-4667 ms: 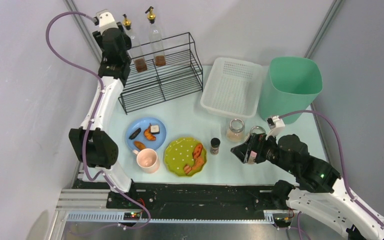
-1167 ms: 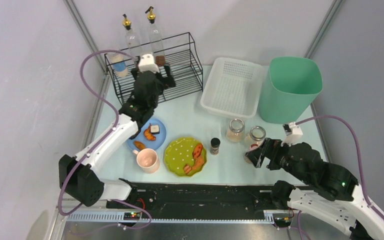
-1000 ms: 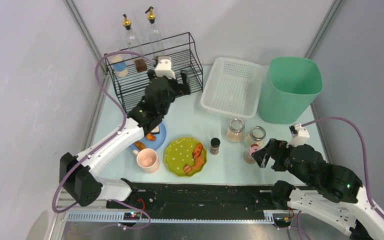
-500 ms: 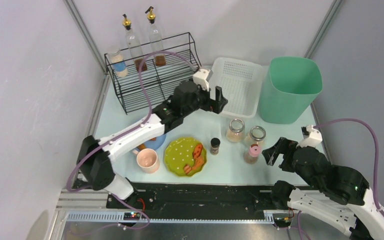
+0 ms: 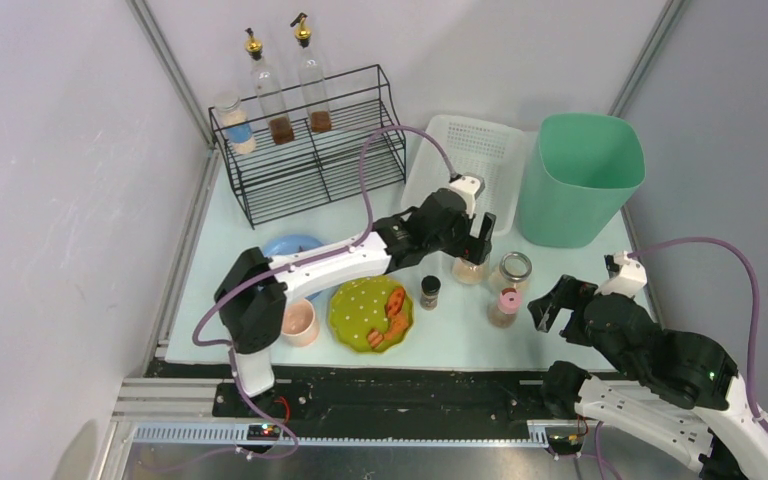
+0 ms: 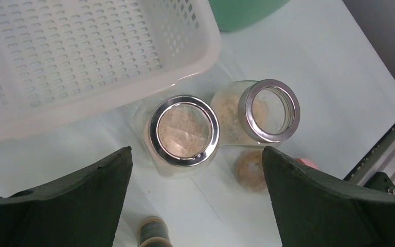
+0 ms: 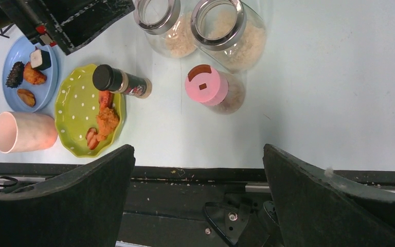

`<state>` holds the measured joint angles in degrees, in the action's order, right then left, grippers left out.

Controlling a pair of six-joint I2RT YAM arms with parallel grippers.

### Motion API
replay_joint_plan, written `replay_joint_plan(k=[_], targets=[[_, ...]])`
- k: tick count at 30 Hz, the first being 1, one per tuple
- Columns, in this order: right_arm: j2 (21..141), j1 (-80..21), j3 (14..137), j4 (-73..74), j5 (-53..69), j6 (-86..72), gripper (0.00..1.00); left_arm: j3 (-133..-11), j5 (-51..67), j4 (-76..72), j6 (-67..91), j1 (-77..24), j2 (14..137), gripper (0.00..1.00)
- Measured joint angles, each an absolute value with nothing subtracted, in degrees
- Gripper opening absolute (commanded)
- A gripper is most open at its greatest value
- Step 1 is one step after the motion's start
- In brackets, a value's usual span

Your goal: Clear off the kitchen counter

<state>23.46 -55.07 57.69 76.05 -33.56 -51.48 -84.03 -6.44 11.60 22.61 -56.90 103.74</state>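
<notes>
From where I stand, the clearing is at the point of picking up the next item, with nothing in hand yet. The kitchen counter runs out from under the white basket toward the arm bases, and plenty sits on it. The left gripper hangs just in front of the basket's near wall, jaws spread wide and empty, straddling from above a glass jar with a metal rim that stands at the foot of that wall. A second jar of the same kind is right against it, on the side toward the green bin; whether they touch I cannot tell. Further out from the basket stand a pink-lidded shaker and a dark-capped spice jar, then a green plate with food scraps, a pink cup and a blue plate. The right gripper waits well out from the basket, beyond the shaker, also gaping wide and holding nothing.

My guess is the first jar is the target. The next move calls for a straight descent so the fingers pass either side of it without knocking its neighbour or the basket wall, then a firm close below the rim, since glass is slippery
</notes>
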Motion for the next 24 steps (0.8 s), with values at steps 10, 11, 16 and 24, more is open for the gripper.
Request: replay_joint_plan(k=[10, 11, 16, 24], targets=[[23.59, -55.07, 57.69, 76.09, -33.61, -52.1, 1.0, -94.98, -15.35, 19.99, 22.98, -61.93, 112.31, 1.0], [23.59, -55.07, 57.69, 76.09, -33.61, -52.1, 1.0, -95.33, -16.03, 20.69, 23.0, -62.17, 112.95, 1.0], [23.59, -55.07, 57.69, 76.03, -33.56, -52.12, 1.0, -96.42, -19.29, 23.55, 23.11, -62.46, 115.42, 1.0], [23.59, -55.07, 57.67, 75.96, -33.28, -52.31, 1.0, -98.87, -21.91, 25.08, 23.14, -62.24, 119.63, 1.0]])
